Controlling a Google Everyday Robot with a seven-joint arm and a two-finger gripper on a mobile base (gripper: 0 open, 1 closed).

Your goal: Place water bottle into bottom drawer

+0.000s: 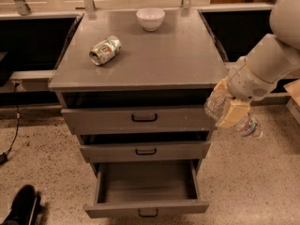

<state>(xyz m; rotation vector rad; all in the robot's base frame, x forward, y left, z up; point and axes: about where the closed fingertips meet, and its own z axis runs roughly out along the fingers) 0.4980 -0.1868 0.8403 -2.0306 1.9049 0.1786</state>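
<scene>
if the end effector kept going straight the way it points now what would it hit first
The end effector, holding the water bottle right of the cabinet, points down and left. That line seems to reach the open bottom drawer near its right wall first, though depth is unclear.

— Where does my one view look from?
— From high in front of the cabinet point(140, 69), tilted down onto its top and drawer fronts. The open bottom drawer point(145, 209) sits near the lower edge.
— How close?
— Near: the cabinet fills the middle, with floor point(42, 149) on either side. My arm point(267, 64) enters from the upper right. My gripper point(230, 111), clasping the water bottle point(247, 126), hangs beside the top drawer point(140, 121).
</scene>
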